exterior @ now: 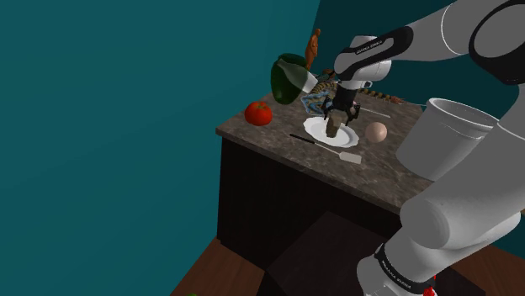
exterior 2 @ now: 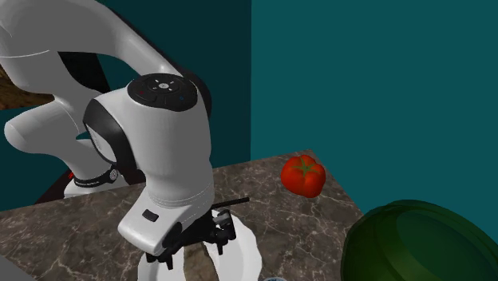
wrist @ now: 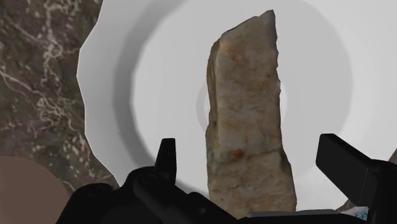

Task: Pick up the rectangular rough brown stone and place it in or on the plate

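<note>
With the brown stone (wrist: 245,114) lying flat in the middle of the white plate (wrist: 121,83) on the desk (wrist: 38,76), and the hand (wrist: 248,153) spread either side without touching it, lift straight up so neither finger shifts it.

No text could be read. The arm (exterior: 471,50) carried small white lettering on its wrist band (exterior: 371,50) and on a low band (exterior: 395,271), both too small to make out. In the second exterior view a similar white line ran along a dark band (exterior 2: 97,177), equally illegible. The round joint cap (exterior 2: 164,90) bore tiny marks that could not be told.
</note>
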Available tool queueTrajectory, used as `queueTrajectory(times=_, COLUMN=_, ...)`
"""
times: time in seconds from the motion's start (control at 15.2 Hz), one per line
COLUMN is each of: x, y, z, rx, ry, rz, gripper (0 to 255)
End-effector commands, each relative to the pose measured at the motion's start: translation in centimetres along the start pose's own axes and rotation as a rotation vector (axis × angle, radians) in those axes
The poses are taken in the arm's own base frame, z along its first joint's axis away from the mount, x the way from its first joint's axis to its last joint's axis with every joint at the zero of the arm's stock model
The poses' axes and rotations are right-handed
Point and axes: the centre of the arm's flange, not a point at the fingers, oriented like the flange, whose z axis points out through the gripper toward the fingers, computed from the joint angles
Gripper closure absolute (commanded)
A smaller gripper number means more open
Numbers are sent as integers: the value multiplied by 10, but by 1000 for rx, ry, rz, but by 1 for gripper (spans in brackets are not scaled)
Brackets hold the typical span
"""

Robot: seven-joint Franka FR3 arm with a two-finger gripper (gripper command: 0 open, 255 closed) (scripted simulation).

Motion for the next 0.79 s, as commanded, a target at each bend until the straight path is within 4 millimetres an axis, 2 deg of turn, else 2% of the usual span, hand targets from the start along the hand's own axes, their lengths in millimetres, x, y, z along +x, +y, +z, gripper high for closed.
queueTrajectory(times=0.0, x=0, y=0, z=0, rx=0, ry=0, rz=0, gripper=0)
queueTrajectory(times=0.26, x=0, y=0, z=-50, rx=0, ry=0, rz=0, gripper=0)
queueTrajectory(times=0.73, x=0, y=0, z=-50, rx=0, ry=0, rz=0, gripper=0)
